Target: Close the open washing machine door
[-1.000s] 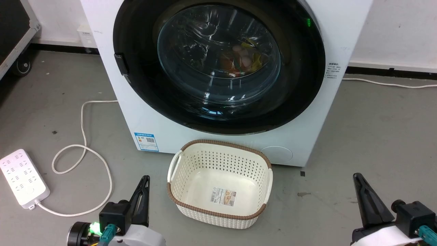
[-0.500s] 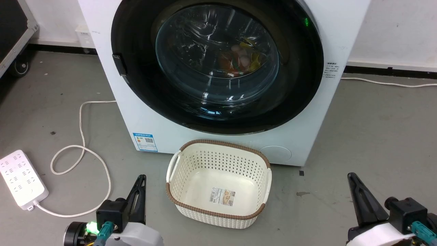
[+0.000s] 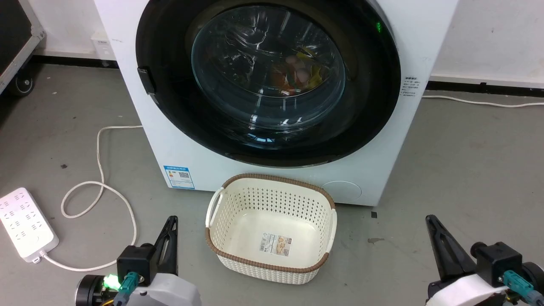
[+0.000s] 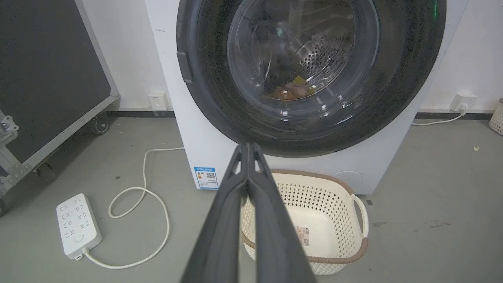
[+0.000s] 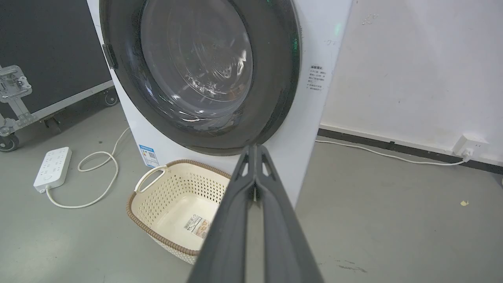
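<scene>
A cream perforated plastic basket (image 3: pixel 276 177) stands before the round glossy black washing machine door (image 3: pixel 267 80); our left gripper (image 4: pixel 247 146) and right gripper (image 5: pixel 255 147) show jaws pressed together, empty.

camera nudged, washer (image 3: pixel 148 140) sits slightly further left in head view, left gripper (image 3: pixel 171 221) drifted left more than that, right gripper (image 3: pixel 432 221) left too, furthest shift

One washing machine (image 3: pixel 170 148), one door (image 3: pixel 374 106), two baskets (image 3: pixel 263 176), one power strip (image 3: pixel 25 225), one left hand (image 3: pixel 171 219), one right hand (image 3: pixel 430 219)
</scene>
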